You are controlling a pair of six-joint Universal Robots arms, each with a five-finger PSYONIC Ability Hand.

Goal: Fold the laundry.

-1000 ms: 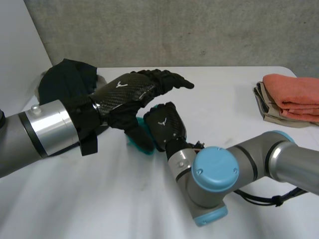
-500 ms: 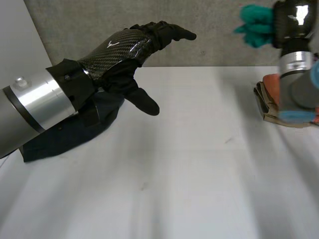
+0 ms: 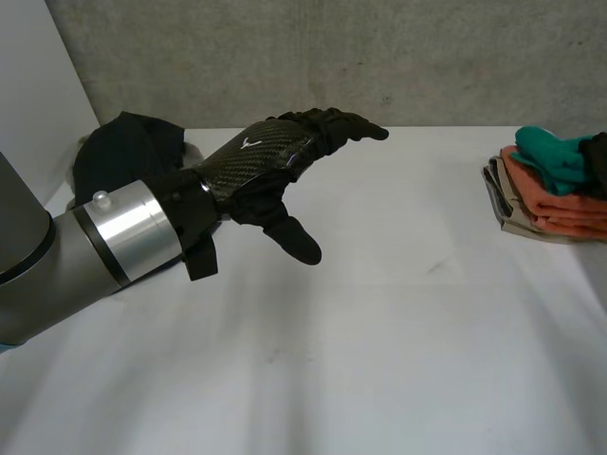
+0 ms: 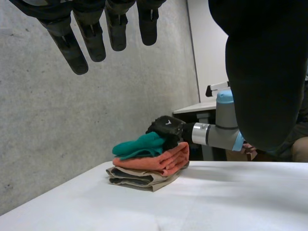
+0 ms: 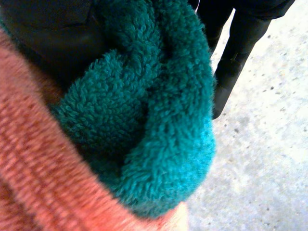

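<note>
Right hand grasps the teal cloth, which lies atop the orange cloth and beige cloth at the bench's right edge; left hand hovers released, nearer the dark laundry heap behind its wrist.

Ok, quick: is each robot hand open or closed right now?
Left robot hand: open, fingers straight, holding nothing.
Right robot hand: closed on the teal towel, on top of the orange towel.
</note>
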